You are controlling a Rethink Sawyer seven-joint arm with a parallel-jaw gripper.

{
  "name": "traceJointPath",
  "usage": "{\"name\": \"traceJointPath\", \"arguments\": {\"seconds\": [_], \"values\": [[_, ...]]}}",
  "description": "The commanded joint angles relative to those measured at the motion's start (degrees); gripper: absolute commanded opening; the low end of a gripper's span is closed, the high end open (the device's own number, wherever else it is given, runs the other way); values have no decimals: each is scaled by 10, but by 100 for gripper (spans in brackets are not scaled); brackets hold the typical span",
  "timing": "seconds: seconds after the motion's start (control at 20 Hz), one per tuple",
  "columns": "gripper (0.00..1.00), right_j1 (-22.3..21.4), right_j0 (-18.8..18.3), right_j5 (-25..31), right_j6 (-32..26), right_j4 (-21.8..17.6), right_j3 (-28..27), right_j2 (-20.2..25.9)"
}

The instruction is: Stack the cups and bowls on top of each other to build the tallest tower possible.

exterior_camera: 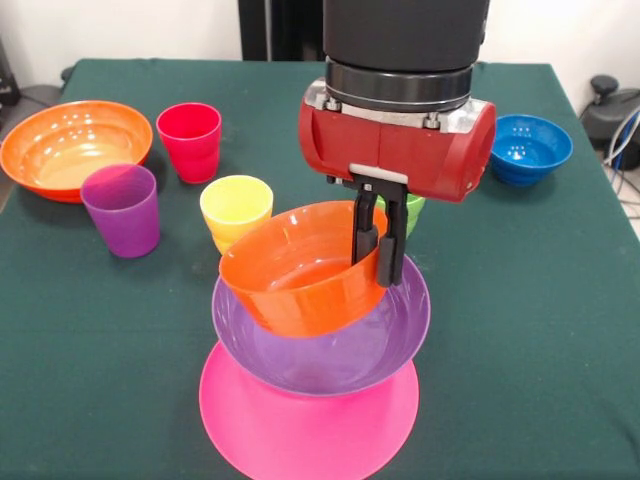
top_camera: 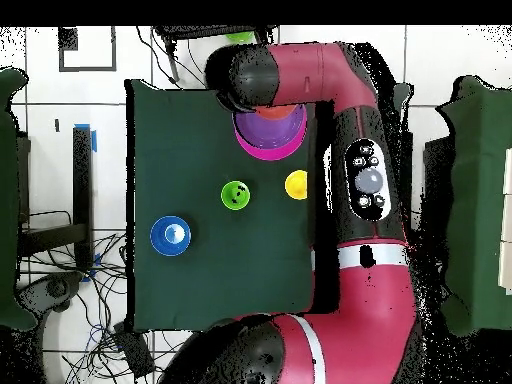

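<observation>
Pinching the rim of the small orange bowl point(exterior_camera: 300, 270), the fingers point(exterior_camera: 368, 232) hold it tilted above the medium purple bowl point(exterior_camera: 330, 345), which sits on the upturned pink bowl point(exterior_camera: 300, 420) near the table's point(exterior_camera: 520, 300) front edge. Behind them stand the yellow cup point(exterior_camera: 236, 208), purple cup point(exterior_camera: 122, 208), red cup point(exterior_camera: 190, 140), large orange bowl point(exterior_camera: 72, 148), blue bowl point(exterior_camera: 530, 148) and a partly hidden light green piece point(exterior_camera: 412, 210).

From overhead, the arm point(top_camera: 360, 180) covers most of the tower point(top_camera: 268, 138); the green cup point(top_camera: 235, 195), the yellow cup point(top_camera: 296, 184) and the blue bowl point(top_camera: 171, 235) stand apart.
</observation>
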Motion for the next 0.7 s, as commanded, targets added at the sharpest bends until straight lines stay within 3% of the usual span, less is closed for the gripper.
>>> {"name": "traceJointPath", "arguments": {"seconds": [0.05, 0.7], "values": [[0, -2, 31, 27, -33, -27, 36, -33], [0, 29, 89, 73, -19, -45, -42, -93]]}}
